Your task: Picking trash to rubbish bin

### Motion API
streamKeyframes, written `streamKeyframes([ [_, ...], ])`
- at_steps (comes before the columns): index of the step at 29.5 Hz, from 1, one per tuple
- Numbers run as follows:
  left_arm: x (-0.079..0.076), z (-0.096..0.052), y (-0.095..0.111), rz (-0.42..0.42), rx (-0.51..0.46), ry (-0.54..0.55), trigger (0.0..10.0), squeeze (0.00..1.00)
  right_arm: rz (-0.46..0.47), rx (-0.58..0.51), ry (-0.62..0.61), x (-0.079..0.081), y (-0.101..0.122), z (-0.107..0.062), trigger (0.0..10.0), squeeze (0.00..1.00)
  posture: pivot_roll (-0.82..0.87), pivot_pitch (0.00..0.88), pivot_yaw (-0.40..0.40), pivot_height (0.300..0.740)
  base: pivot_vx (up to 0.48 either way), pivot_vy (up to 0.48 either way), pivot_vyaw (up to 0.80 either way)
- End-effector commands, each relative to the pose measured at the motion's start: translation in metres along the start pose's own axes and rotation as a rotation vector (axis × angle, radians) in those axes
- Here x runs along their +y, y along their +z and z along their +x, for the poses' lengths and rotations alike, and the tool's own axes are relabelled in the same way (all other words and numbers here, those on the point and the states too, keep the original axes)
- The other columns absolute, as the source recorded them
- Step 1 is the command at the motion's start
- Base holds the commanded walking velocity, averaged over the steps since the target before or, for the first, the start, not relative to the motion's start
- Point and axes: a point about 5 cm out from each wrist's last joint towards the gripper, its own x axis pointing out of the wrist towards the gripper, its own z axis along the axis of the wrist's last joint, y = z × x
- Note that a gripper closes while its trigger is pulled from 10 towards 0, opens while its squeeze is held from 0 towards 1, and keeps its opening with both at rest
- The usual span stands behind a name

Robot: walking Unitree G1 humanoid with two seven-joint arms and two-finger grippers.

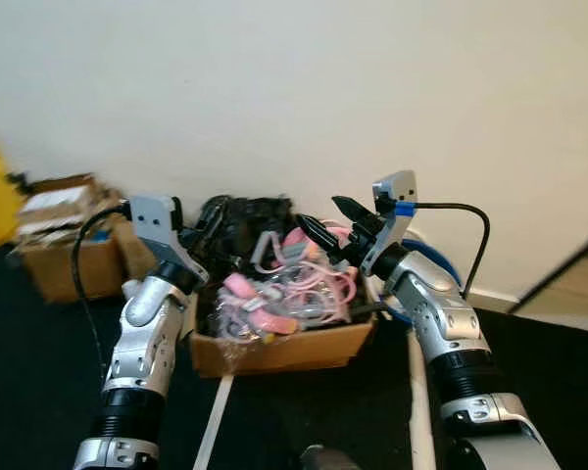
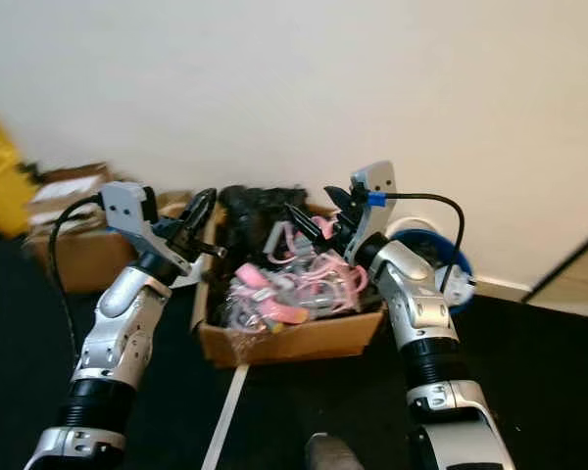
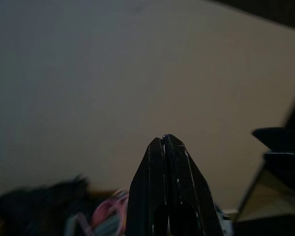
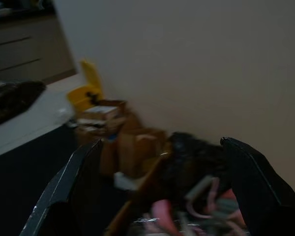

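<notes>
A cardboard box is seen on the dark floor against the white wall, filled with pink and grey trash and black items. The left hand, clenched, is held over the box's left edge. The right hand, released, is held over the box's far right. Further boxes stand far left.

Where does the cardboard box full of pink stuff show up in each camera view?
Left eye: cardboard box at lower centre, between the left gripper and right gripper.
Right eye: lower centre, between the arms.
Left wrist: its pink contents show beside the shut fingers; box walls unclear.
Right wrist: its edge sits between the open fingers.
Shared landmark: the pale wall behind.
</notes>
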Motion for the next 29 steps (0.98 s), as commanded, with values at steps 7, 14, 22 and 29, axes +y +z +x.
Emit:
streamKeyframes([
  [7,0.001,-0.010,0.005,0.020,-0.005,-0.011,10.0,0.00,-0.067,0.020,0.054,0.017,-0.007,0.000,10.0,0.00,0.01,0.000,0.003,0.740,0.000,0.000,-0.80],
  [14,0.008,-0.008,0.008,0.027,0.008,0.005,10.0,0.00,-0.099,-0.015,0.006,0.021,0.001,0.010,10.0,0.00,0.02,0.000,0.023,0.740,0.000,0.000,-0.80],
  [22,0.006,-0.016,0.007,0.013,0.020,-0.006,10.0,0.00,-0.110,-0.004,0.046,0.028,-0.001,0.011,10.0,0.00,0.03,0.000,0.026,0.740,0.000,0.000,-0.80],
  [29,0.004,-0.008,0.007,0.000,0.025,-0.033,10.0,0.00,-0.134,0.008,0.055,0.026,-0.001,0.011,10.0,0.00,0.01,0.000,0.015,0.740,0.000,0.000,-0.80],
])
